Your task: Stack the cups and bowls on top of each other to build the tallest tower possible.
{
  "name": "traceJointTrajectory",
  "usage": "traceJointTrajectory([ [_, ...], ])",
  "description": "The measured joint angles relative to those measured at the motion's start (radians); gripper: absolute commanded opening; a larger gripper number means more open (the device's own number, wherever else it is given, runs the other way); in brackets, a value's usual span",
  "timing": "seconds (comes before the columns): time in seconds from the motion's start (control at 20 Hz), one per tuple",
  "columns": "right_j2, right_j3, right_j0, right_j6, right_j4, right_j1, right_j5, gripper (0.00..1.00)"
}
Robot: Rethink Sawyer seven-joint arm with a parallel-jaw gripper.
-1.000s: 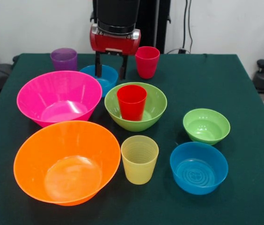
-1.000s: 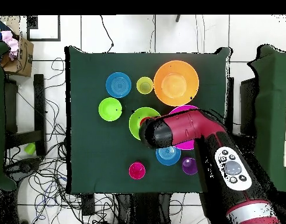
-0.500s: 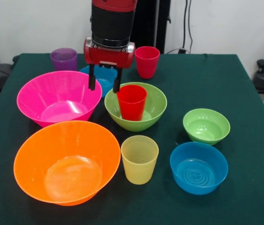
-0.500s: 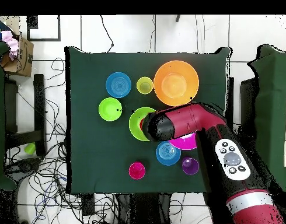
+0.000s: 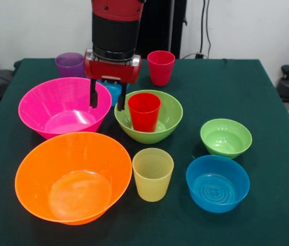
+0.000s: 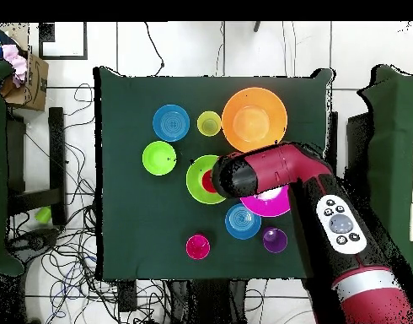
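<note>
My gripper (image 5: pixel 106 99) hangs open, its jaws astride the right rim of the hot pink bowl (image 5: pixel 47 105), with one finger just left of the medium lime green bowl (image 5: pixel 171 117). The bright red cup (image 5: pixel 144 111) stands upright inside that green bowl. Behind the gripper a small blue bowl (image 5: pixel 116 88) is partly hidden. The purple cup (image 5: pixel 70 64) and the pinkish-red cup (image 5: pixel 161 66) stand at the far side. Nearer the camera are the large orange bowl (image 5: pixel 42 174), the ribbed yellow cup (image 5: pixel 152 173), a small lime green bowl (image 5: pixel 225 137) and another blue bowl (image 5: pixel 217 183). In the overhead view the arm (image 6: pixel 269 173) covers the gripper.
All pieces stand on a dark green table (image 5: pixel 267 97). From above, the hot pink bowl (image 6: pixel 273 204) is half covered by the arm, beside the medium green bowl (image 6: pixel 195 173) and the blue bowl (image 6: pixel 243 221). Cables lie on the floor around the table.
The gripper has come down and moved from above the far blue bowl toward the camera and left, to the hot pink bowl's rim. The cups and bowls have not moved.
</note>
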Motion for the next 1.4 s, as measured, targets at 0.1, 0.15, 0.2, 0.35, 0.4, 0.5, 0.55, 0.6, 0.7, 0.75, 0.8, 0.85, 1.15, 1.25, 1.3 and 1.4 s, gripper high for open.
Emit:
traceJointTrajectory([
  [0.1,0.003,-0.003,-0.001,0.000,-0.006,0.007,0.000,1.00],
  [0.15,0.009,-0.003,-0.004,0.000,-0.010,0.013,0.000,1.00],
  [0.2,0.011,-0.003,-0.006,0.000,-0.010,0.015,0.000,1.00],
  [0.35,0.021,-0.003,-0.013,0.000,-0.010,0.024,0.000,1.00],
  [0.4,0.023,-0.003,-0.016,0.000,-0.010,0.026,0.000,1.00],
  [0.5,0.024,-0.003,-0.018,0.000,-0.010,0.029,0.000,1.00],
  [0.55,0.024,-0.003,-0.020,0.000,-0.012,0.035,0.000,1.00],
  [0.6,0.025,-0.003,-0.021,0.000,-0.014,0.037,0.000,1.00],
  [0.7,0.028,-0.002,-0.025,0.000,-0.018,0.040,0.000,1.00],
  [0.75,0.035,0.002,-0.036,-0.006,-0.023,0.046,0.000,1.00],
  [0.8,0.039,0.004,-0.041,-0.009,-0.023,0.047,0.000,1.00],
  [0.85,0.043,0.007,-0.048,-0.014,-0.023,0.048,0.000,1.00],
  [1.15,0.079,0.031,-0.117,-0.100,-0.024,0.050,0.000,1.00],
  [1.25,0.086,0.033,-0.132,-0.132,-0.024,0.050,0.000,1.00],
  [1.3,0.089,0.034,-0.138,-0.149,-0.025,0.050,0.000,1.00],
  [1.4,0.091,0.035,-0.146,-0.174,-0.025,0.050,0.000,1.00],
])
